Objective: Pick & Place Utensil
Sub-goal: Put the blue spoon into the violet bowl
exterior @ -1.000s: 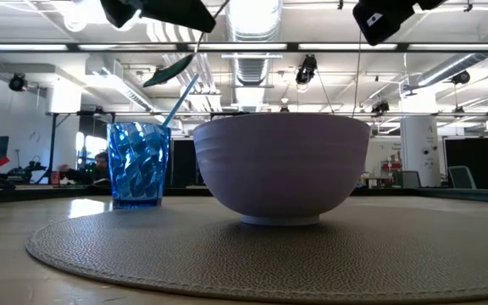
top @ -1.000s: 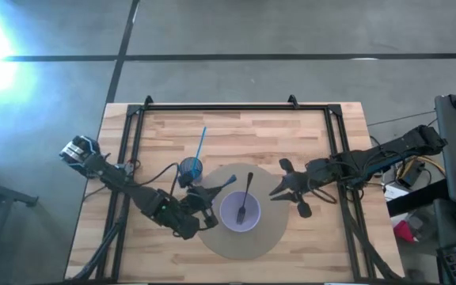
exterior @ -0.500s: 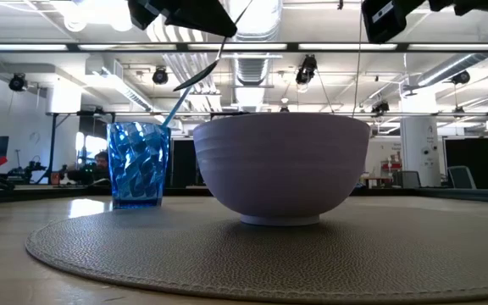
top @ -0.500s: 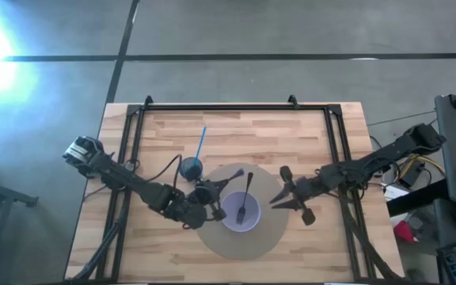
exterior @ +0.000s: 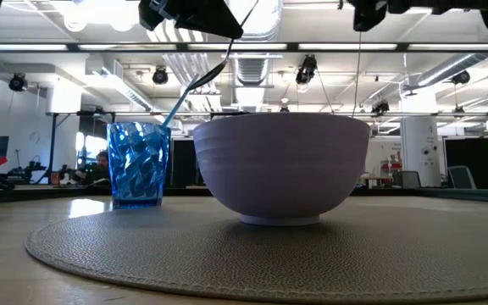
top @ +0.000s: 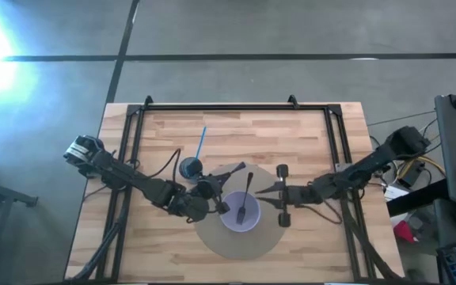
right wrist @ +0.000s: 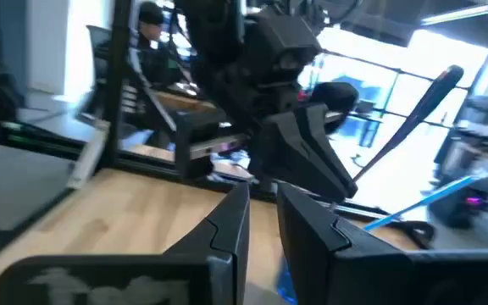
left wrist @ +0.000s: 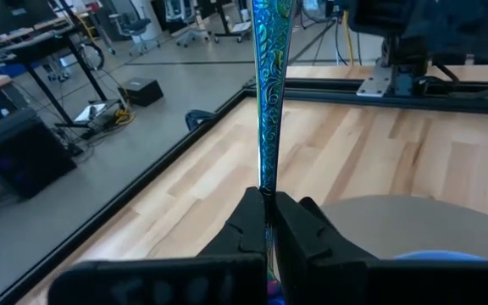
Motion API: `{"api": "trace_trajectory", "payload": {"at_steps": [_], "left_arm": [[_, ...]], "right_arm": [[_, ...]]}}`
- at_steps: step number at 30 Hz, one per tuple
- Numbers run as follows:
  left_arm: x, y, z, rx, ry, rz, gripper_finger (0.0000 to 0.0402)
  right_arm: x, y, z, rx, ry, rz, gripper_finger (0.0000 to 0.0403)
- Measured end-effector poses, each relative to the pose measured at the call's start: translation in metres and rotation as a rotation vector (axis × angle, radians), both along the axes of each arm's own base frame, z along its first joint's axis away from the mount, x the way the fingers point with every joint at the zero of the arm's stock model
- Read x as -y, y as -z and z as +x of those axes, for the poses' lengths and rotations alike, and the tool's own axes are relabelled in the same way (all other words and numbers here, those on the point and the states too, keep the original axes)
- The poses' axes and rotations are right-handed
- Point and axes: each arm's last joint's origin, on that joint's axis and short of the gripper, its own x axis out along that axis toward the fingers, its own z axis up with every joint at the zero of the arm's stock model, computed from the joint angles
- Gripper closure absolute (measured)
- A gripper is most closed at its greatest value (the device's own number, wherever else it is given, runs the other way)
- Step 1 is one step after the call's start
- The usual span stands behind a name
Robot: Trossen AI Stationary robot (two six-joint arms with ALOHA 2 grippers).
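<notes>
A round woven placemat [exterior: 252, 254] fills the foreground of the wooden table [top: 307, 134], and a pale lavender bowl [exterior: 282, 169] stands at its centre. Seen from above, a dark fork [top: 245, 202] rests inside the bowl, its handle leaning out over the far rim.

The left gripper [top: 212, 190] hangs just beside the bowl's left edge, above the placemat, its fingers [left wrist: 252, 224] clamped tight on a spoon [left wrist: 269, 93] with an iridescent blue-green handle. In the level view the spoon [exterior: 206, 78] slants down from the gripper [exterior: 197, 17], its bowl end in the air above the lavender rim and touching nothing.

Just behind and to the left of the bowl, at the placemat's edge, stands a faceted blue tumbler [exterior: 138, 163] holding a light blue straw [top: 200, 142] that tilts away toward the far side of the table.

On the opposite side, the right gripper [top: 282, 194] hovers over the placemat's right edge, facing the bowl. Its fingers [right wrist: 227, 229] stand narrowly apart with nothing between them. Beyond the table lies an open workshop with strip-lit ceiling.
</notes>
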Motion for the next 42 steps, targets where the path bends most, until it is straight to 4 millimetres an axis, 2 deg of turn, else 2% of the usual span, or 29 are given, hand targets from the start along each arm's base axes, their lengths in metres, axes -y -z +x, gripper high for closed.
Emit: {"api": "trace_trajectory", "payload": {"at_steps": [10,16,21,29,42], "left_arm": [[0.000,-0.001,0.000,0.015,-0.015,0.012,0.0399],[-0.001,0.002,0.000,0.023,-0.016,0.005,0.0397],[-0.001,0.002,0.000,0.028,-0.016,0.003,0.0399],[-0.001,0.003,0.000,0.026,-0.016,0.004,0.0398],[-0.001,0.006,-0.001,0.021,-0.017,0.005,0.0397]], "right_arm": [[-0.007,0.004,0.032,-0.017,0.335,-0.019,0.0321],[-0.012,-0.008,0.051,0.008,0.370,-0.019,0.0282],[-0.007,-0.015,0.058,0.016,0.460,0.042,0.0241],[0.005,-0.018,0.063,0.041,0.449,0.112,0.0205],[0.023,-0.025,0.073,0.081,0.384,0.196,0.0222]]}}
